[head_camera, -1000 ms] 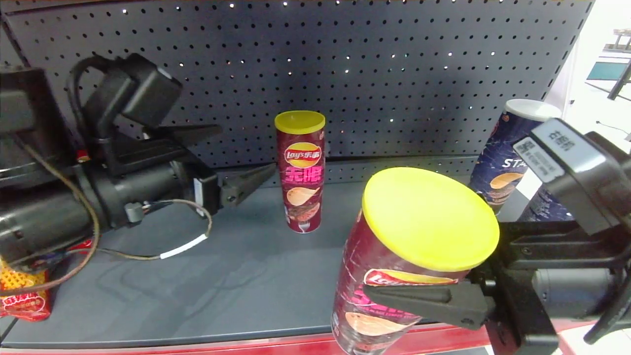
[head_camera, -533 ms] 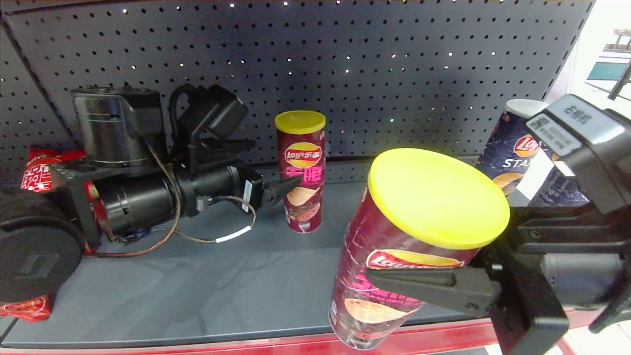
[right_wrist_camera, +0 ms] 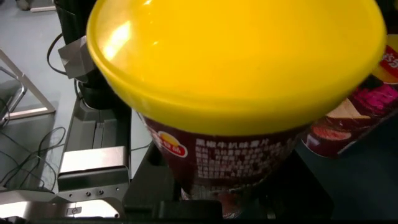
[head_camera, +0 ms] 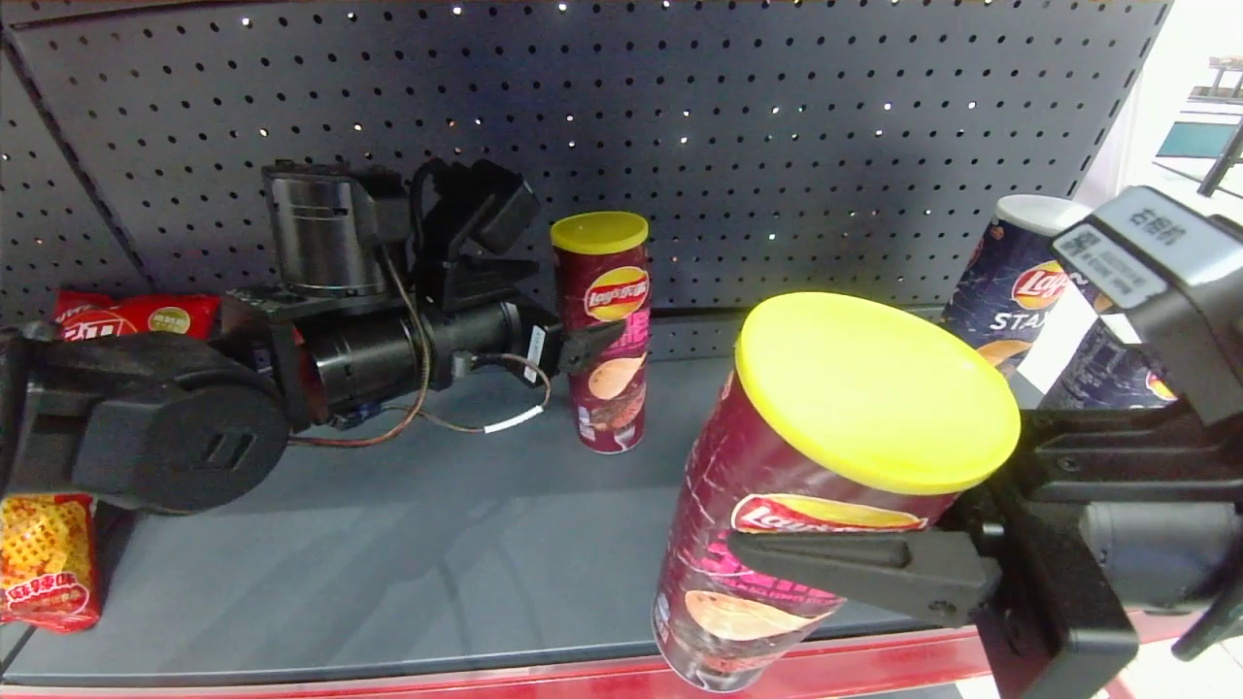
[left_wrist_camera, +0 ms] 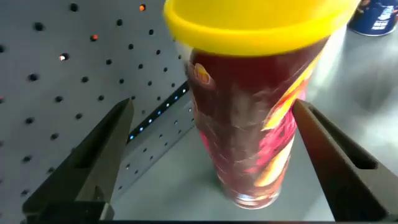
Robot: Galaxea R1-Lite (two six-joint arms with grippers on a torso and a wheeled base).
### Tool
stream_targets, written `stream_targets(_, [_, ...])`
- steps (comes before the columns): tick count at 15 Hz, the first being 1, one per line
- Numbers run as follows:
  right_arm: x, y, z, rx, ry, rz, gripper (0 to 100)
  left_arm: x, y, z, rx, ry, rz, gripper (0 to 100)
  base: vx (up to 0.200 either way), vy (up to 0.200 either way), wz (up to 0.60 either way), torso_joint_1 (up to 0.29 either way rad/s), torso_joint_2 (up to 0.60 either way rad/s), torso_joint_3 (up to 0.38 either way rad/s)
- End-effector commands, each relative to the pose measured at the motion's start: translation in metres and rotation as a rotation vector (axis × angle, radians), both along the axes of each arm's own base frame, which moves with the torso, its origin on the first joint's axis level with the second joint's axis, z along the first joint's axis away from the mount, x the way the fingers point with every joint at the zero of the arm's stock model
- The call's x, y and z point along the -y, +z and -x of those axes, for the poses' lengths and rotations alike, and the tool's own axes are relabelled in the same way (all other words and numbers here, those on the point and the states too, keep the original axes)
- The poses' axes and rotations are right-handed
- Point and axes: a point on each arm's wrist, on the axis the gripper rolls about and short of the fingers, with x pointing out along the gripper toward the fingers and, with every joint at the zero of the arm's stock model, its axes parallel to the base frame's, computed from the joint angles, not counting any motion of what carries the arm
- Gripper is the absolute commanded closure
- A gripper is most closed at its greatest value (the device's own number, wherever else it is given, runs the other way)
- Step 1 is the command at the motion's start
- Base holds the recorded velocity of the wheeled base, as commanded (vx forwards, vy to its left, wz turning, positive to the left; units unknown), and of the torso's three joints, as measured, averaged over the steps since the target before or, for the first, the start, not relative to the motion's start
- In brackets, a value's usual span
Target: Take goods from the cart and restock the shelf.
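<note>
Left gripper [left_wrist_camera: 212,104] spread wide, one finger either side of the standing chips can [head_camera: 604,291] at the back of the shelf [head_camera: 437,544], not clamped on it. Right gripper [head_camera: 777,529] gripping a second yellow-lidded can [head_camera: 864,388] by its body, tilted at the shelf's front edge, well apart from the first.

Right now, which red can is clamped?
The near red can, tilted, held by the right gripper, jaws shut. The far red can stands on the shelf between the open jaws of the left gripper.
</note>
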Motion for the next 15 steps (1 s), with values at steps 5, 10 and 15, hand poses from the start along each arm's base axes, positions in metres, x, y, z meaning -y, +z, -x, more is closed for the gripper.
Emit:
stream_targets(5, [0.0,-0.001,0.0,-0.007,0.006,-0.021,100,0.014,-0.009,-0.021,0.004,-0.012,0.004,100,0.0,0.0,0.0,0.0,0.0,0.0])
stream_targets(10, [0.0,-0.005,0.001,-0.021,0.008,-0.02,100,0.019,-0.011,-0.025,0.008,-0.02,0.007,100,0.0,0.0,0.0,0.0,0.0,0.0])
stream_targets(15, [-0.002,-0.006,-0.003,-0.027,0.003,-0.015,100,0.013,0.013,0.009,0.053,-0.104,0.041,100,0.0,0.0,0.0,0.0,0.0,0.0])
